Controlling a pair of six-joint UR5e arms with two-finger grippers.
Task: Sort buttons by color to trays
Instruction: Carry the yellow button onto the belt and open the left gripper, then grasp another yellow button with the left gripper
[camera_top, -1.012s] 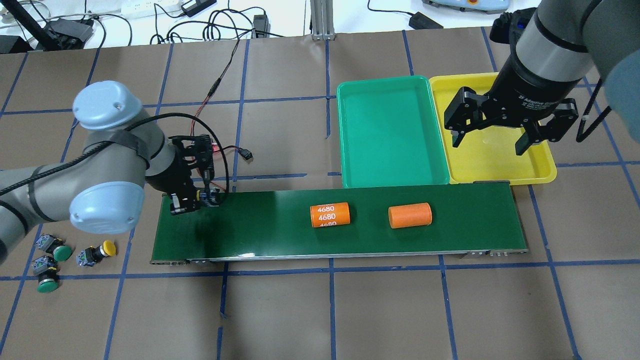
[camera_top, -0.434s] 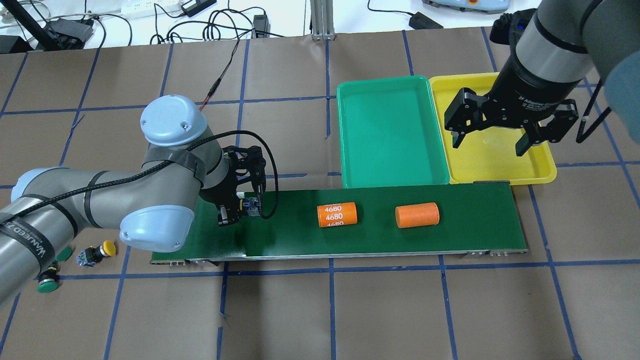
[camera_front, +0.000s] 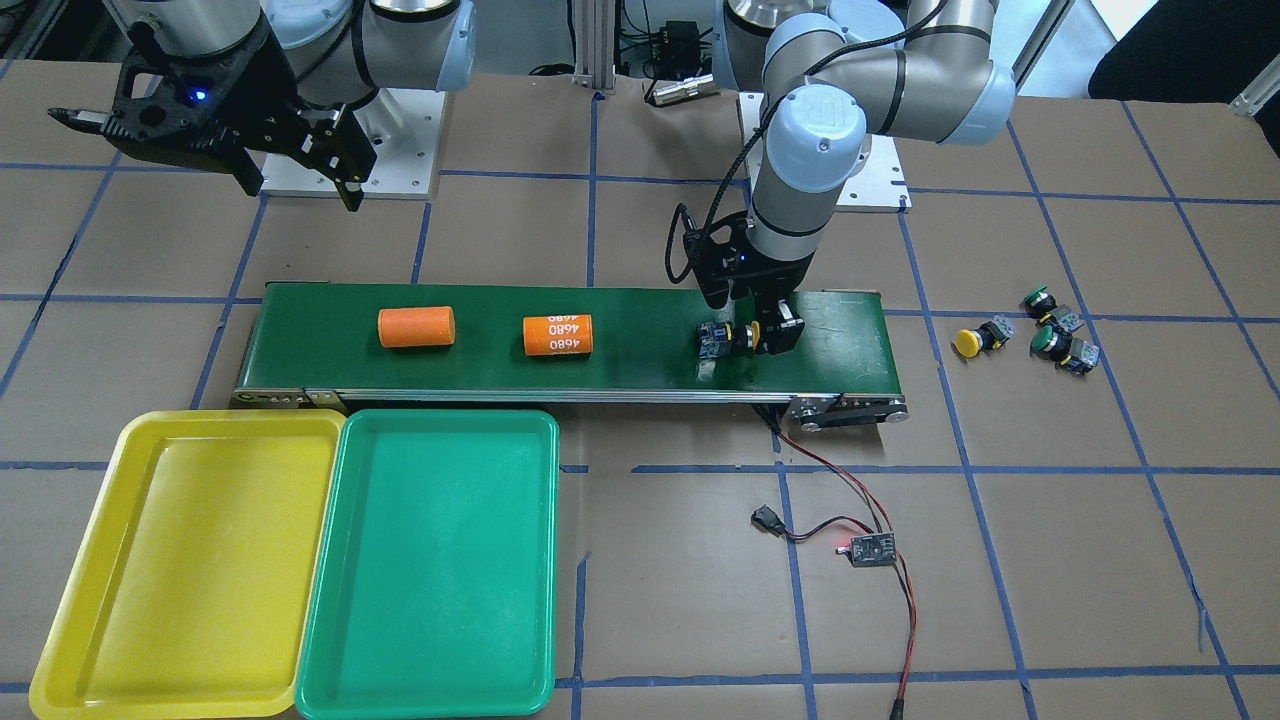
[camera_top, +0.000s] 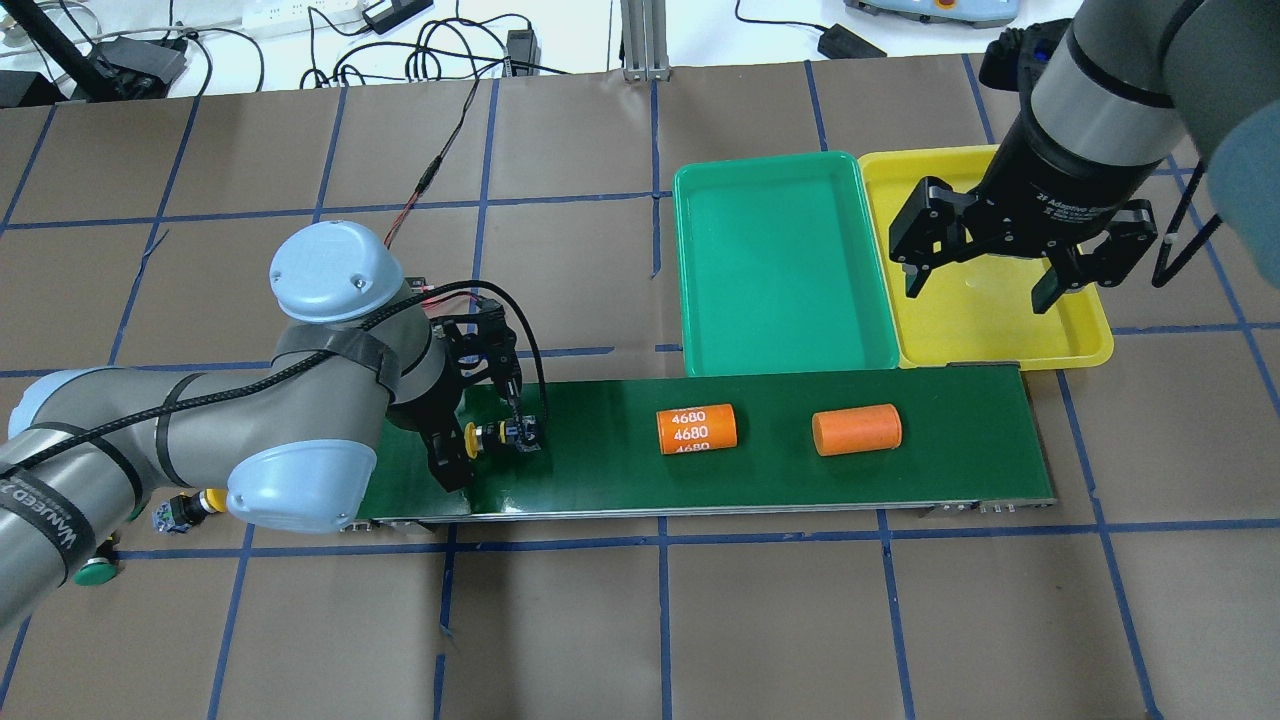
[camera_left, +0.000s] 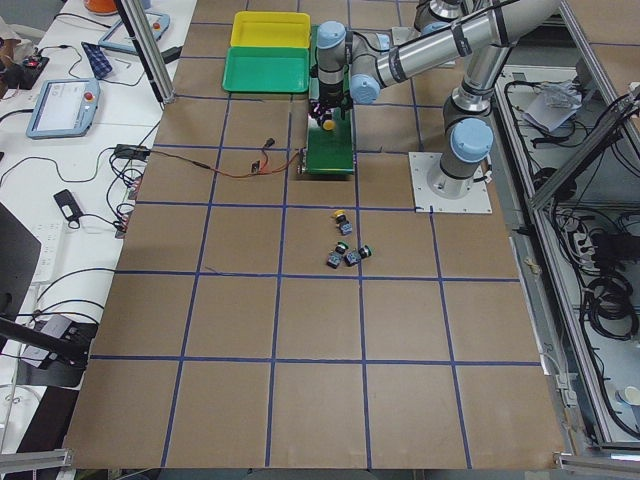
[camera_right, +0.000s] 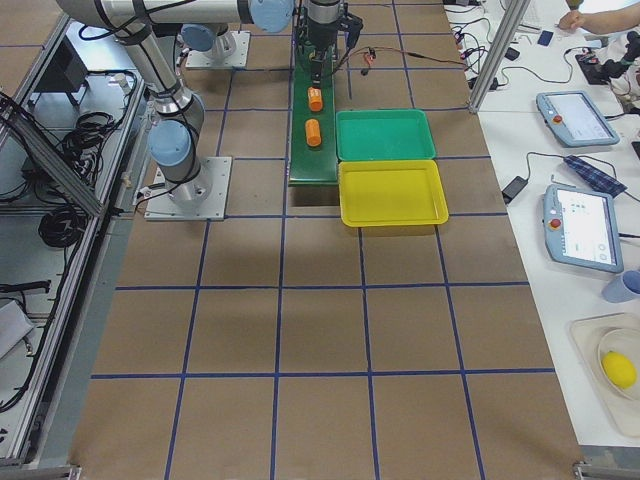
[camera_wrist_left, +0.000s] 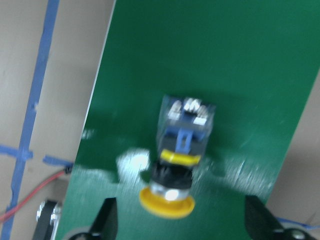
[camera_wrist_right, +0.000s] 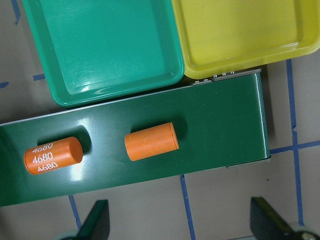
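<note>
A yellow button (camera_top: 495, 437) lies on its side at the left end of the dark-green belt (camera_top: 600, 475), also seen in the front view as the button (camera_front: 725, 338). My left gripper (camera_top: 482, 440) hovers just over it, open, with its fingers (camera_wrist_left: 107, 222) wide on either side of the yellow cap (camera_wrist_left: 166, 201) and clear of it. One more yellow button (camera_front: 968, 342) and two green buttons (camera_front: 1040, 298) (camera_front: 1050, 342) sit on the paper beyond the belt's end. My right gripper (camera_top: 978, 292) hangs open and empty above the belt, beside the green tray (camera_top: 785, 260).
Two orange cylinders ride the belt, one marked 4680 (camera_top: 697, 431) and one plain (camera_top: 857, 430). A red-black cable with a small circuit board (camera_front: 865, 548) lies on the paper by the belt's motor end. Both trays abut the belt's far edge.
My left arm carried the yellow button rightward over the belt, then opened; the button now lies on the belt. Both orange cylinders drifted right. The right arm stayed still.
</note>
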